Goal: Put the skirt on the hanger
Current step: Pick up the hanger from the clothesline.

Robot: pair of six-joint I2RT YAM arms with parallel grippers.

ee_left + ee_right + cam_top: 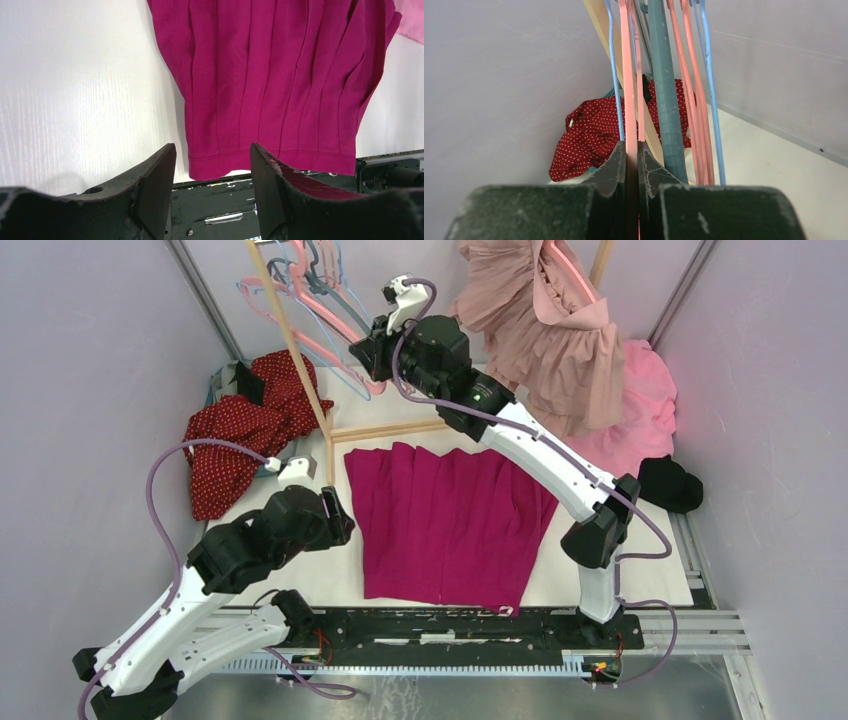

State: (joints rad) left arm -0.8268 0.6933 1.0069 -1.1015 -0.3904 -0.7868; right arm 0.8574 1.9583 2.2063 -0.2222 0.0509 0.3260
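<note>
White table (pixel 75 100) has the magenta skirt (pixel 450 520) lying flat in the middle, between the two arms. Left end effector (pixel 212 165) hangs just beside the skirt's edge, fingers apart and holding nothing. Right end effector (pixel 632 150) is up at the wooden rack (pixel 290 340), pinched tight on a pink hanger (pixel 628 75) among the other hangers (pixel 666 75).

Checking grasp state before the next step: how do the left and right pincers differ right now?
The left pincer is open with nothing between its fingers; the right pincer is shut on a pink hanger.
The left pincer is well above the table, beside the magenta skirt; the right pincer is raised at the back, among the other hangers.
Shared: both are dark and two-fingered.
</note>
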